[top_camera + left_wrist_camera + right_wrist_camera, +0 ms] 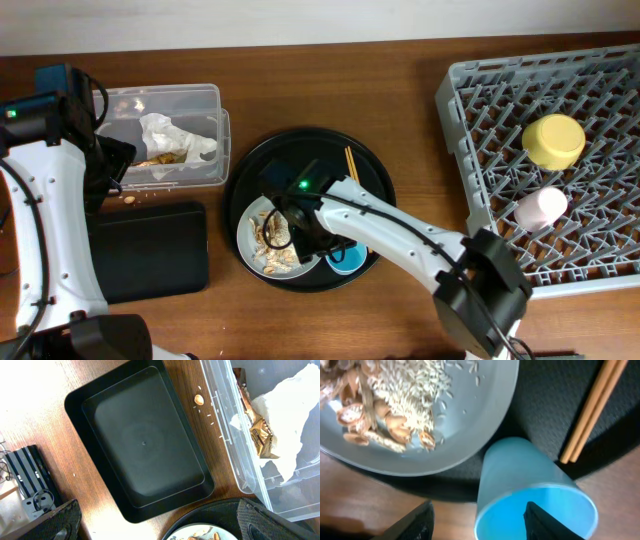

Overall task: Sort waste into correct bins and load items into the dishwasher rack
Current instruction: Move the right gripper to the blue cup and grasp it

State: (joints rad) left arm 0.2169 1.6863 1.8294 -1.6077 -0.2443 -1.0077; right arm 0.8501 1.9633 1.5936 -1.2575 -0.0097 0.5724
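Brown wooden desk [300, 70] under a pale wall strip [300, 20]. At right, the grey dishwasher rack [462, 110] holds a yellow bowl [553, 140] and a pink cup [540, 207]. At left, the left pincer [160, 525] gapes wide and empty. At centre, the right pincer [480, 522] stands parted at the light-blue cup [520, 475].

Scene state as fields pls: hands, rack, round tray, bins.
left hand: open, empty, near flat black rectangular tray
right hand: open, at small light-blue cup
light-grey plastic rack: yellow bowl, small pink cup
round black tray: pale grey round plate with tan food scraps, the cup, wooden chopsticks
clear plastic tub: crumpled white wrapper
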